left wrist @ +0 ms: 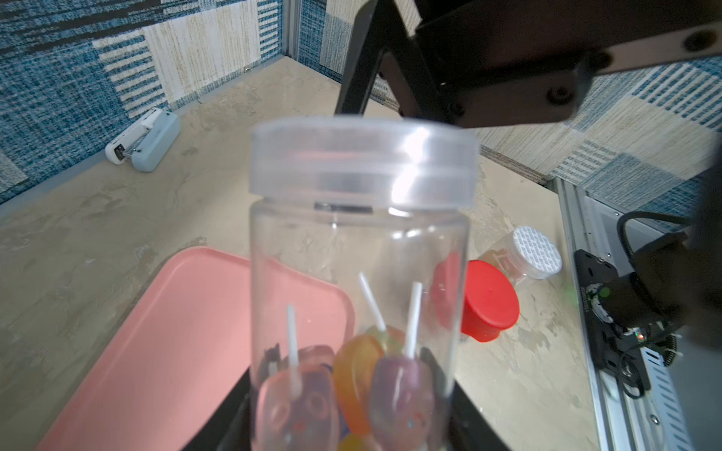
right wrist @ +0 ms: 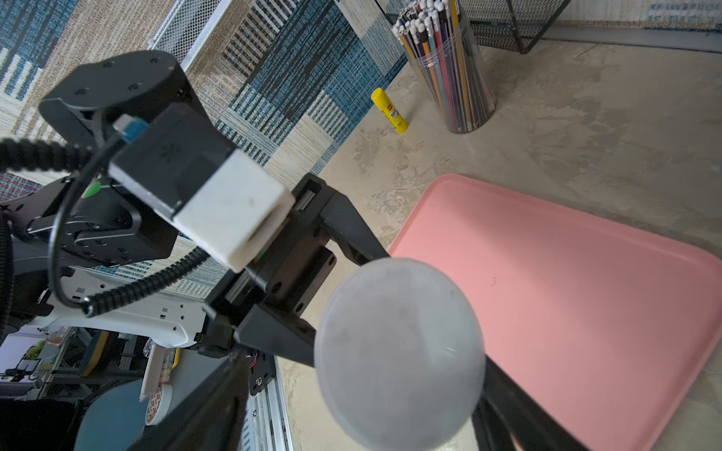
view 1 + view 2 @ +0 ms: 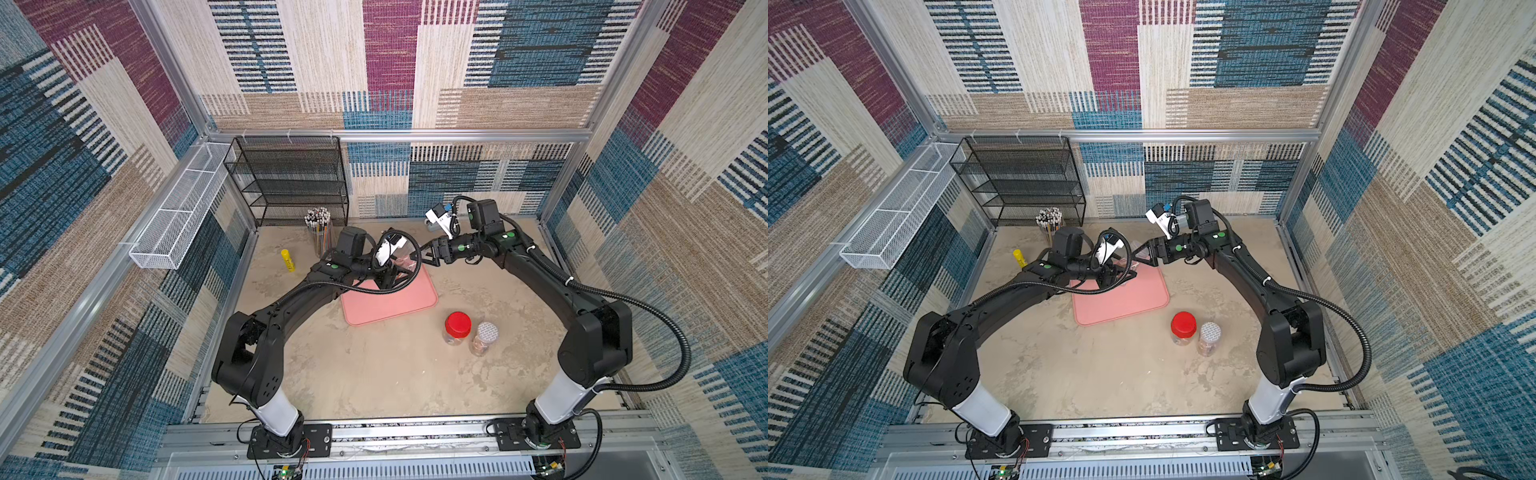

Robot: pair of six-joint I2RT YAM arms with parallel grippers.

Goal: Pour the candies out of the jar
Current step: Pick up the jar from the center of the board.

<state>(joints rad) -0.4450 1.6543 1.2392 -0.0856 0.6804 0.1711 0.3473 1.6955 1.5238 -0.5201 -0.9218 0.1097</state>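
1. My left gripper point(image 1: 351, 423) is clenched on the clear jar point(image 1: 351, 250), holding it off the table above the far end of the pink tray point(image 3: 390, 305).
2. The candies point(image 1: 361, 377) are inside the jar, bunched at its base end beside the left gripper.
3. The translucent lid point(image 1: 363, 164) is on the jar.
4. My right gripper point(image 3: 424, 254) is released, its jaws spread to either side of the lid, with a gap on one side.

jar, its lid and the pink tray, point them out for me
jar point(image 1: 351, 254), left wrist view, on its clear wall midway up
lid point(image 1: 363, 162), left wrist view, on its side wall
pink tray point(image 3: 386, 305), in a top view, on its bare surface
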